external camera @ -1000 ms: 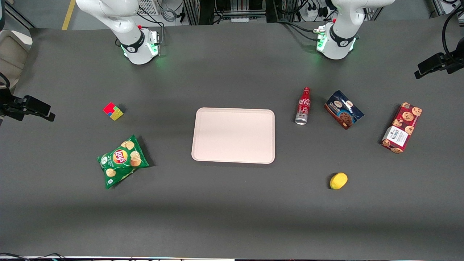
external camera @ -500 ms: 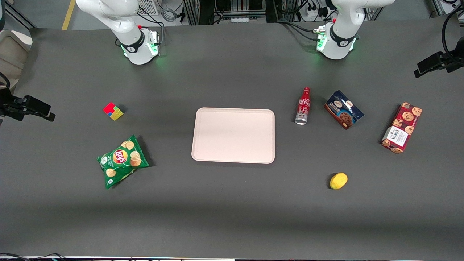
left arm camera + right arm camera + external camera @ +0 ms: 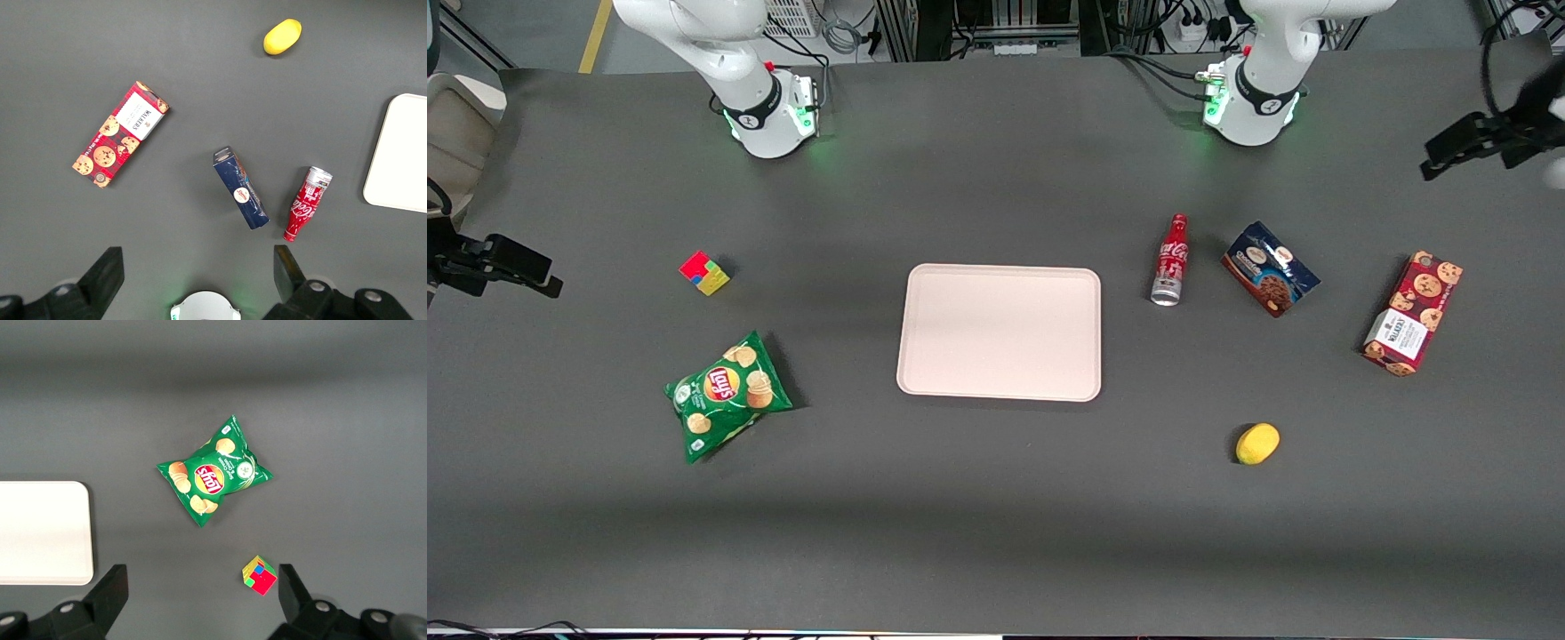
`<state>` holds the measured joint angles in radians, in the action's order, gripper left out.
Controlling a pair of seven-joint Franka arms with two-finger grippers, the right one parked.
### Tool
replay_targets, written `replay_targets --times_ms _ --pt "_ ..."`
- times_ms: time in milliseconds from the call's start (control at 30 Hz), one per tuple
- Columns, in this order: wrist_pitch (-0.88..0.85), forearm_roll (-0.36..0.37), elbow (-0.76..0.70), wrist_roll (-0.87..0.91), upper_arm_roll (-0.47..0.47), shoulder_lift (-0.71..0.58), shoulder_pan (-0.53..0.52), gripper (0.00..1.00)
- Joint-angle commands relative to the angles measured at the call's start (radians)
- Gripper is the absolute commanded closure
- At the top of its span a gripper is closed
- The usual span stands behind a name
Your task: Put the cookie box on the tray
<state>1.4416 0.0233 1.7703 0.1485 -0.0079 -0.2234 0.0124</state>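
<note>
Hovered high over the working arm's end of the table: gripper (image 3: 197, 277), fingers (image 3: 107, 273) spread wide apart, clamped on nothing. Lay on the table near the cola bottle (image 3: 1169, 260), at about 2 o'clock from the tray (image 3: 1000, 331): cookie box (image 3: 1270, 268), touching neither.

left arm raised, gripper spread

the gripper (image 3: 199, 267) hangs high above the table with both fingers (image 3: 107, 270) wide apart and nothing between them.
</note>
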Motion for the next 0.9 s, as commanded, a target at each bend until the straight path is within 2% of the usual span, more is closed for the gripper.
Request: replay_targets --times_ms 0,567,700,867 --pt "-0.02 0.015 -0.005 0.013 -0.004 -0.002 -0.006 0.0" --pt "-0.027 0.012 -0.006 0.022 0.002 0.001 -0.009 0.0" --pt "-0.075 0.01 0.006 0.141 -0.003 -0.004 -0.009 0.0" --pt "-0.049 0.003 0.087 0.363 -0.021 -0.016 -0.005 0.0"
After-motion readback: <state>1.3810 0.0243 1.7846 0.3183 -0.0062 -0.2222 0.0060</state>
